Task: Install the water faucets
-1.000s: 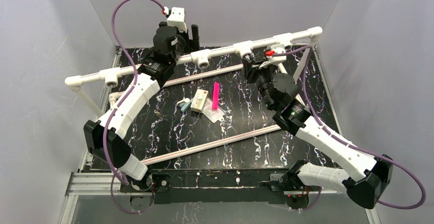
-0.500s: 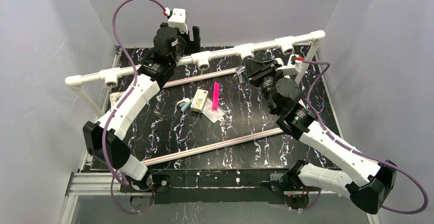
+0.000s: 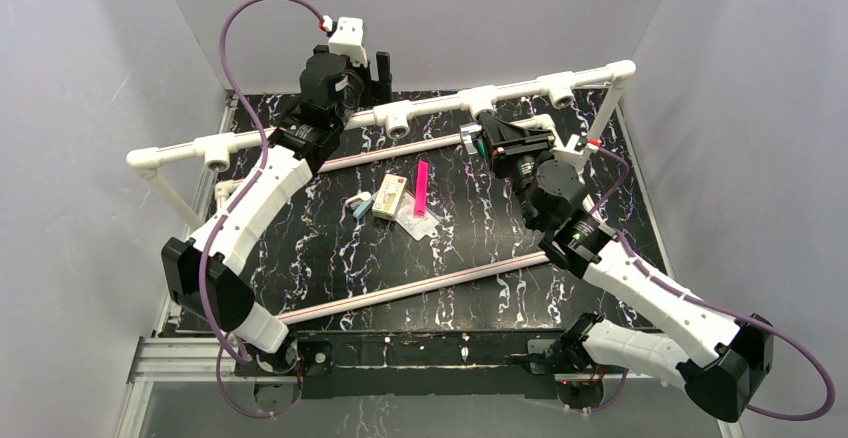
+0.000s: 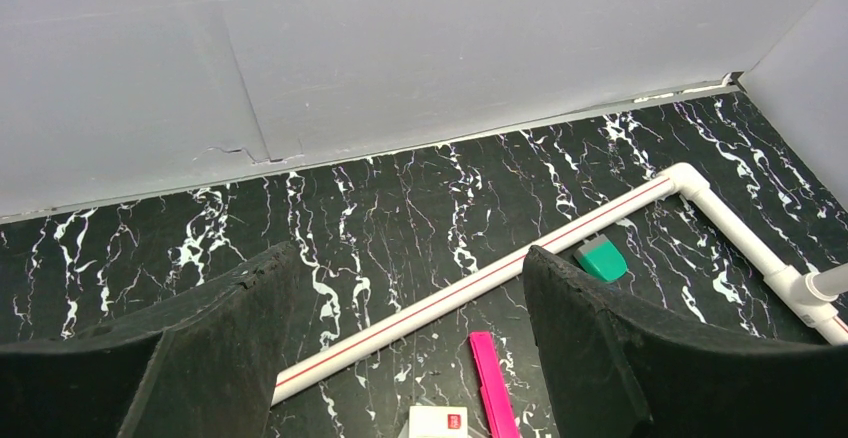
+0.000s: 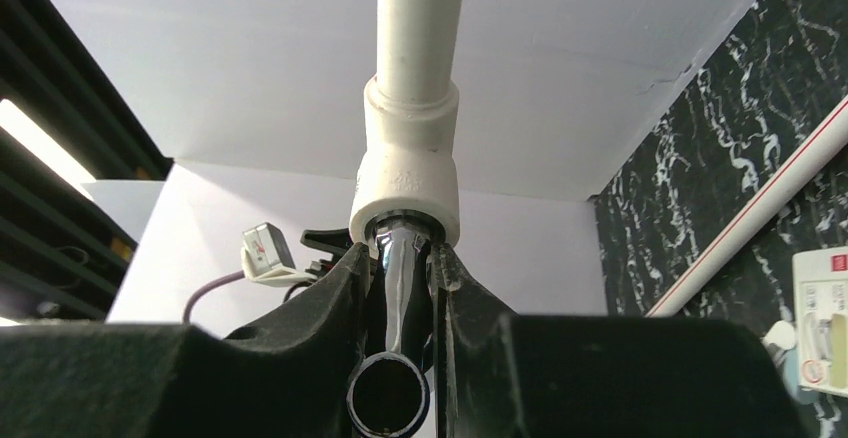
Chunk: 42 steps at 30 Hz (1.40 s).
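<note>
The right claw [image 5: 400, 250] is clenched on the faucet [image 5: 396, 293]. The faucet sits between the claw's fingers, its far end set in the mouth of the socket [image 5: 405, 193] on the pipe [image 5: 420, 18] straight ahead of the claw. Its round spout opening faces back toward the wrist. The left claw [image 4: 405, 258] is released, with nothing between its fingers. Beyond it on the tabletop [image 4: 400, 208] lie a thin pipe [image 4: 480, 283], a pink strip [image 4: 490, 378] and a green piece [image 4: 601, 259].

from above-behind i'm looking down, sharing the pink strip [image 4: 492, 383] with my left wrist view; my right is crowding a tee socket [image 5: 405, 173].
</note>
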Each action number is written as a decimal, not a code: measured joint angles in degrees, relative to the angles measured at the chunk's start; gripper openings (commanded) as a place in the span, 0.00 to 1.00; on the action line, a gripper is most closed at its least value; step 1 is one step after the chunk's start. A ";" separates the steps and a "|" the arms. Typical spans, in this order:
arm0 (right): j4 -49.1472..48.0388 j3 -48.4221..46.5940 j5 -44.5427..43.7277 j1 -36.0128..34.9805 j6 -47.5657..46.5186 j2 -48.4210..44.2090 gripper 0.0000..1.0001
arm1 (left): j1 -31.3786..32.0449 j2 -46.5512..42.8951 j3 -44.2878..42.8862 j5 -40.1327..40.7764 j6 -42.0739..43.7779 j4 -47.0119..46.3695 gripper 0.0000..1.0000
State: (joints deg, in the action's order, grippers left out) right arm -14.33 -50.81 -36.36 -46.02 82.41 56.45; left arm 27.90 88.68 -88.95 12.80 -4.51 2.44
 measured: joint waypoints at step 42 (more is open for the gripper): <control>11.04 2.34 1.53 -0.98 -8.20 -12.17 0.77 | -0.02 0.48 -0.09 0.00 0.04 -1.07 0.80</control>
State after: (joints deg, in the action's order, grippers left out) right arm -3.29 -48.47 -34.83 -47.00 74.22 44.27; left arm 27.88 89.17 -89.03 12.80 -4.47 1.37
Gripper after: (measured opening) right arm 0.760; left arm 0.796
